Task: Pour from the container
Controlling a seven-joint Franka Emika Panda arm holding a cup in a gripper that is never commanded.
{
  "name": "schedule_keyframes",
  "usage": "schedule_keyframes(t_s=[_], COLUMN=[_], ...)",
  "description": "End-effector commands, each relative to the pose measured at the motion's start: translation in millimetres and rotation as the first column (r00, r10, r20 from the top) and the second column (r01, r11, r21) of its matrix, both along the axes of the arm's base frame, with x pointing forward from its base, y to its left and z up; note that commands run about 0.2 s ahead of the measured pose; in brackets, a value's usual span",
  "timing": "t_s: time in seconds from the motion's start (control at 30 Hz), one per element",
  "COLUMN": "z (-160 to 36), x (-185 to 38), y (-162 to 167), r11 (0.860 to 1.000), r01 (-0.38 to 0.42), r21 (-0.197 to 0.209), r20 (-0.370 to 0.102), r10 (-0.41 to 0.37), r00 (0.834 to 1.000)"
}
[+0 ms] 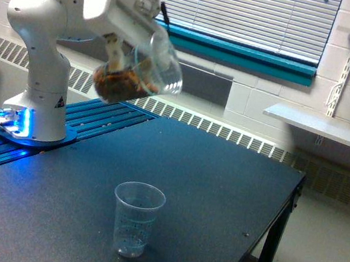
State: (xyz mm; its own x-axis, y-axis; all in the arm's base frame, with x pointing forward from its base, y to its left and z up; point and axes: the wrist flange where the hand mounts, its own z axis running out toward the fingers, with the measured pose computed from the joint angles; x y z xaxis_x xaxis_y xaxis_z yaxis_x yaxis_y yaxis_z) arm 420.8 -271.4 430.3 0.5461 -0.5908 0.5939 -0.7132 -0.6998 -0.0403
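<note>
The white arm (49, 34) rises from its base and bends over; its tool (124, 54) is clamped on the container (137, 73), tilted.

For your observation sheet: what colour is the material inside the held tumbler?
Brown, seen through the clear tumbler in the exterior view.
</note>
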Motion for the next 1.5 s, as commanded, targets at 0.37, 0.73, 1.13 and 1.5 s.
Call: schedule_keyframes(t_s=[0.37,0.73,1.13,1.5], z=[-43.2,-68.7,-87.6,-86.9], x=[-26.0,-32.8,-43.9,-42.1], y=[1.5,5.9,11.1,15.7], r11=[1.0,0.999,0.999,0.995], r01=[0.024,0.018,0.001,-0.02], r21=[-0.013,-0.029,-0.053,-0.097], r20=[-0.061,-0.129,-0.209,-0.255], r10=[-0.025,-0.021,-0.013,-0.005], r00=[0.998,0.991,0.978,0.967])
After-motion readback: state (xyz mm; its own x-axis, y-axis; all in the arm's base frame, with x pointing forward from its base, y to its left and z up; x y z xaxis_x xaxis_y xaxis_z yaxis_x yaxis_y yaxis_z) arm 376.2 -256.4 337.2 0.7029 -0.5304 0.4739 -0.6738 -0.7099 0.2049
